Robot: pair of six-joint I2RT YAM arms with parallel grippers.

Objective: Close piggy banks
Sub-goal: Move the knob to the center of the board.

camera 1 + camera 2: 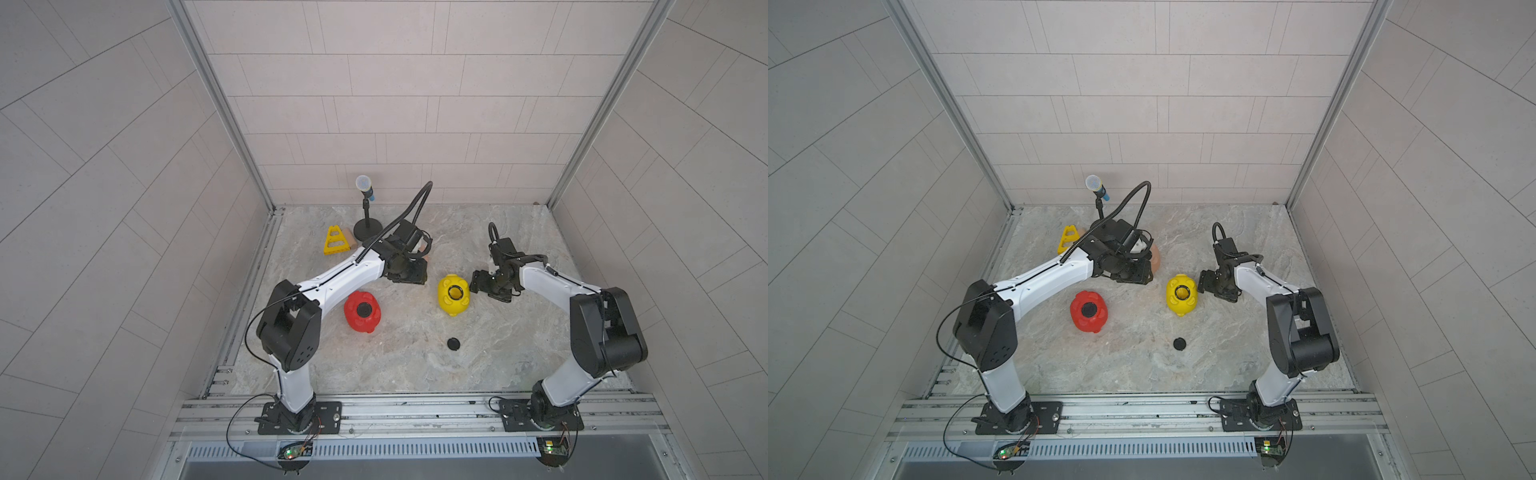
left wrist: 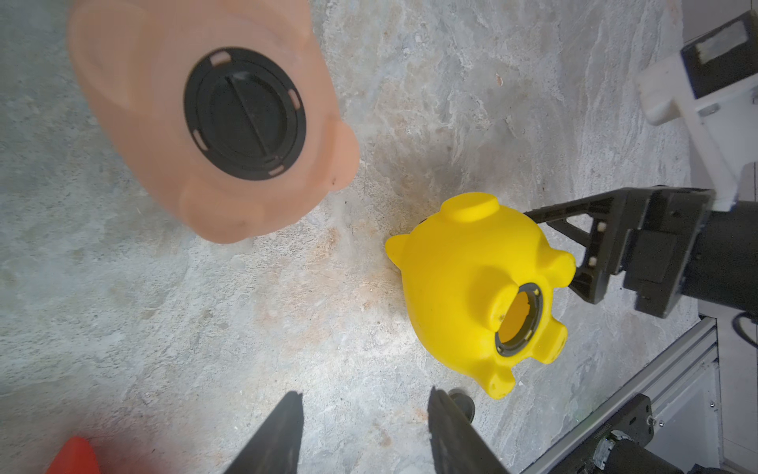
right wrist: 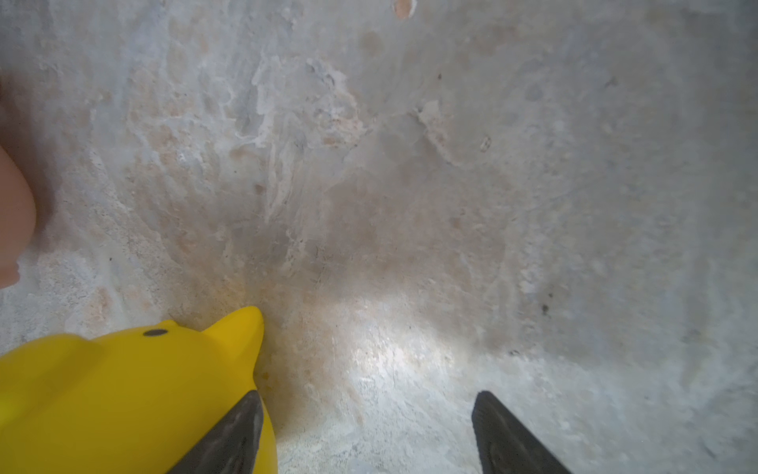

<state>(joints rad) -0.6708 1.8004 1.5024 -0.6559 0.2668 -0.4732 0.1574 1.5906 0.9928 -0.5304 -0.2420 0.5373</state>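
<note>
Left wrist view: the peach-pink piggy bank (image 2: 172, 156) is seen belly up just ahead of the left jaws, its belly hole filled by a black plug (image 2: 245, 113). The left jaws are parted and empty. The yellow piggy bank (image 2: 459, 279) lies between the two sets of jaws, its belly hole (image 2: 517, 324) unplugged.

In the right wrist view the right jaws are spread wide with nothing between them. One fingertip (image 3: 229, 435) sits just beside the yellow bank; contact cannot be told.

In a top view the red piggy bank (image 1: 362, 311) is shown to the left of the left jaws and nearer the arm bases, plugged. A loose black plug (image 1: 453, 344) rests on the desk (image 1: 415, 374), well apart from both jaws.

Two banks are judged closed, and the yellow one is left. Next, the loose plug would need to be picked up, aligned over the yellow hole and pressed in while the bank is steadied.
</note>
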